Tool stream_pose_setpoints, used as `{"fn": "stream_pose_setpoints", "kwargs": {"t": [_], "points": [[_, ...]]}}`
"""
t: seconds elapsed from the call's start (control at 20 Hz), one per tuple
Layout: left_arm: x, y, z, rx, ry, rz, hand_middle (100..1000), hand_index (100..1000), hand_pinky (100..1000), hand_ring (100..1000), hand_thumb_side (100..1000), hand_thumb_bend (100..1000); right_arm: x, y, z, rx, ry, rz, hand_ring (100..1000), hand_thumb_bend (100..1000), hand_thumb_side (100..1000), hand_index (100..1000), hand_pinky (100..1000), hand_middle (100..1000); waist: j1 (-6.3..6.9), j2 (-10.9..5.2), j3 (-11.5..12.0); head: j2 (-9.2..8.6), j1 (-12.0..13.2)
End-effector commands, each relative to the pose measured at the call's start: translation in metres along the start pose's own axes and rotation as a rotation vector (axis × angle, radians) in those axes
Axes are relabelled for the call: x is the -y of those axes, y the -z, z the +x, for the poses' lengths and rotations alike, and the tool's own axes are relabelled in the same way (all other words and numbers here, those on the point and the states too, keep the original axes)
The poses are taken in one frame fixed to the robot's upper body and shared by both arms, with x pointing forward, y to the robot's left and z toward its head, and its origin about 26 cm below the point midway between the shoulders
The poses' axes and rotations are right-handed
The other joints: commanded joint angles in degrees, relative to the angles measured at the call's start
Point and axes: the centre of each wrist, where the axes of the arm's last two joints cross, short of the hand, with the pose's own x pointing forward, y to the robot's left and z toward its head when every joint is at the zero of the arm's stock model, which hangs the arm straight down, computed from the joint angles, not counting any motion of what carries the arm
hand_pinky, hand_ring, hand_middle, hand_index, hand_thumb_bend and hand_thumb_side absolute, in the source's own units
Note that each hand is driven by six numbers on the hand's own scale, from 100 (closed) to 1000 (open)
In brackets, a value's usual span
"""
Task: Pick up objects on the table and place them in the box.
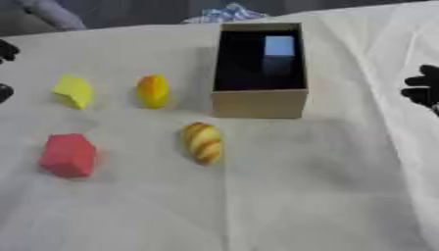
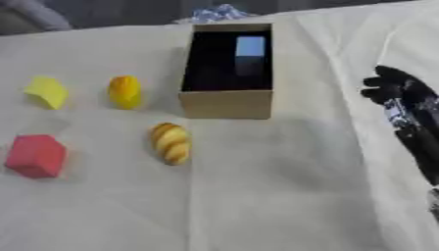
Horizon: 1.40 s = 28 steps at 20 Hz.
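You get soft, even light, bright on the pale surface (image 1: 326, 196) with no glare. Both views are blurred throughout; edges smear. Short, faint shadows fall left of the box (image 1: 259, 103) and beneath the red block (image 1: 68, 155). The box's interior reads near black. Your right hand (image 2: 396, 89) shows as a dark shape with distinct fingers.

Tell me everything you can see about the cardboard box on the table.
The cardboard box is a tan, open-topped rectangle with a dark interior, standing upright on the cream tablecloth toward the far middle. A light blue block lies inside near its far end. Neither hand touches it; the striped bread-like piece lies apart, nearer the camera.
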Motion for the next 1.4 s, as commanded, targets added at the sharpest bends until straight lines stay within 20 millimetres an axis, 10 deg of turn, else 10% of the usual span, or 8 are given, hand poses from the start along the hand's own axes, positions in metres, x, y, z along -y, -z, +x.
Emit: {"fn": "stream_pose_setpoints", "kwargs": {"t": [0.05,0.55,1.4], "points": [[-0.013,0.001,0.007,0.009,0.073,-0.027,756,899,833,777,764,324,0.004,0.003,0.008,0.031,-0.022,0.004,794,100,747,900,887,772,-0.28,-0.68,-0.1,1.05,0.3],[-0.014,0.011,0.018,0.056,0.117,-0.099,766,906,836,785,764,345,0.003,0.005,0.009,0.046,-0.022,0.007,794,100,746,900,888,773,-1.63,0.34,-0.1,2.03,4.4],[-0.013,0.021,0.033,0.089,0.197,-0.236,783,914,843,799,638,470,0.005,0.008,0.011,0.078,-0.025,-0.005,794,100,744,900,888,773,-3.43,1.94,-0.2,-0.19,3.5]]}}
